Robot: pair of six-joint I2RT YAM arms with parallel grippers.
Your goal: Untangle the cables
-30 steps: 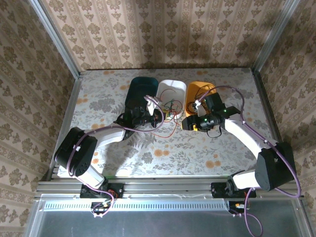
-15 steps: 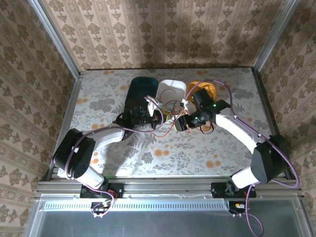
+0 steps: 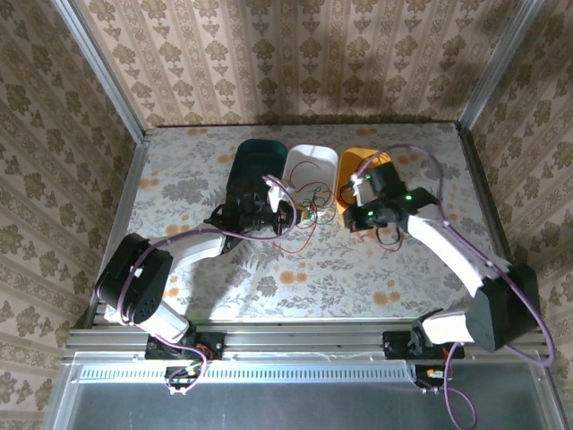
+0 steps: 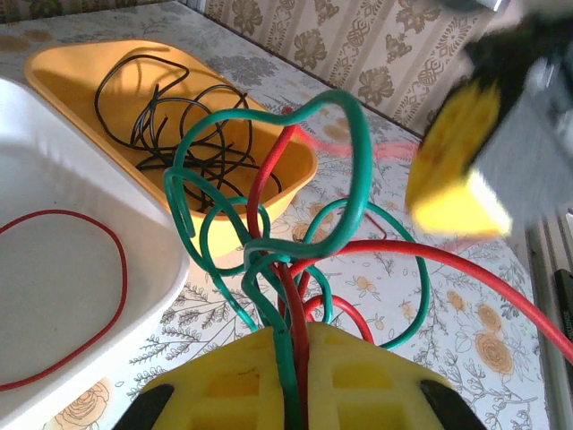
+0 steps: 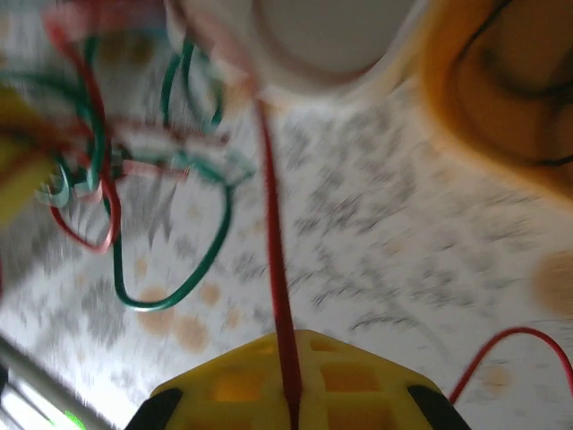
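The right gripper [image 3: 354, 218] is now closed on 1 red cable [image 5: 273, 251]; 1 second ago its jaws stand wide apart. At 0.5 seconds ago it reaches left to the edge of the tangle [image 3: 304, 213] below the white bin [image 3: 311, 149]. Now it sits back to the right, in front of the orange bin [image 3: 349, 167], with the red strand running taut from it.

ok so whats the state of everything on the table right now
left hand, shut on green cable and red cable
right hand, shut on red cable
green cable, looped up, tangled with red
white bin, holds one red loop
yellow bin, holds black cables
dark bin, contents unclear
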